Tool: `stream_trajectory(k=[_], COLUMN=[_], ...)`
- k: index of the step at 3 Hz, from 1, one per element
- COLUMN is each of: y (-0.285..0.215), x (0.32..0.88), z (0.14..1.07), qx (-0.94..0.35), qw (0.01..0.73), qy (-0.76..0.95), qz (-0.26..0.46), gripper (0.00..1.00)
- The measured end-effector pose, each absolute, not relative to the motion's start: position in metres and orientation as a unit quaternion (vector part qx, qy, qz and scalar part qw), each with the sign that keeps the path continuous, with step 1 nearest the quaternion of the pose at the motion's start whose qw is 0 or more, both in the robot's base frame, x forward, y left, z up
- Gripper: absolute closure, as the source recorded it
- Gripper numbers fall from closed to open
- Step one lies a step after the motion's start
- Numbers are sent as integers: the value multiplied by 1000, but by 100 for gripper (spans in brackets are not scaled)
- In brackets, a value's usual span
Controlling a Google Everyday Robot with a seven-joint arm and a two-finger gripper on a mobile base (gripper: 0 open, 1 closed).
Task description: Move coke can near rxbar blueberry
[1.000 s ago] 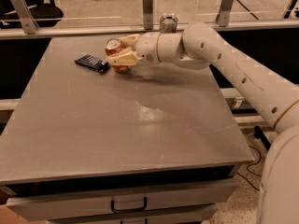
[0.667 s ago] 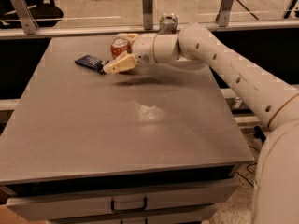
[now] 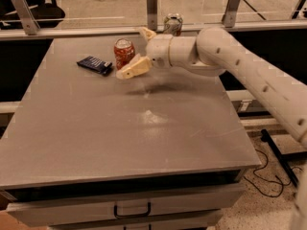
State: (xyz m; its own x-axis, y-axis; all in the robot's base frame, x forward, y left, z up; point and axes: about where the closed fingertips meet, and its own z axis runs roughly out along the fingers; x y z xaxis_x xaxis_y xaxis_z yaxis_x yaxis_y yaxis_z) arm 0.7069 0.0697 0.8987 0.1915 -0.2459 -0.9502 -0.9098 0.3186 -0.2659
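Note:
The coke can (image 3: 123,51), red with a silver top, stands upright on the grey table (image 3: 120,138) near its far left. The rxbar blueberry (image 3: 95,64), a flat dark navy wrapper, lies just left of the can, a small gap apart. My gripper (image 3: 131,52) is open and hovers at the can's right side. One finger (image 3: 133,69) reaches low in front of the can, the other (image 3: 146,33) points up behind it. Neither finger presses the can. The white arm (image 3: 230,61) comes in from the right.
A white-and-green can (image 3: 172,23) stands at the table's back edge behind my wrist. Metal posts (image 3: 152,6) and a glass barrier run along the back. A drawer with a handle (image 3: 132,210) sits below the front edge.
The gripper was open around the coke can beside the rxbar. Its fingers have since spread wider, and the can now stands free on the table at about the same spot.

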Motion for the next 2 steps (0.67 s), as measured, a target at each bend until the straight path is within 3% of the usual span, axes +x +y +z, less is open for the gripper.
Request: stream_trajectory(k=[1,2], y=[44,20], x=[646,626], z=[945,958], qx=[-515,-515], qw=[621,635], qy=[537,531], qz=[246,226], gripper=[0,0])
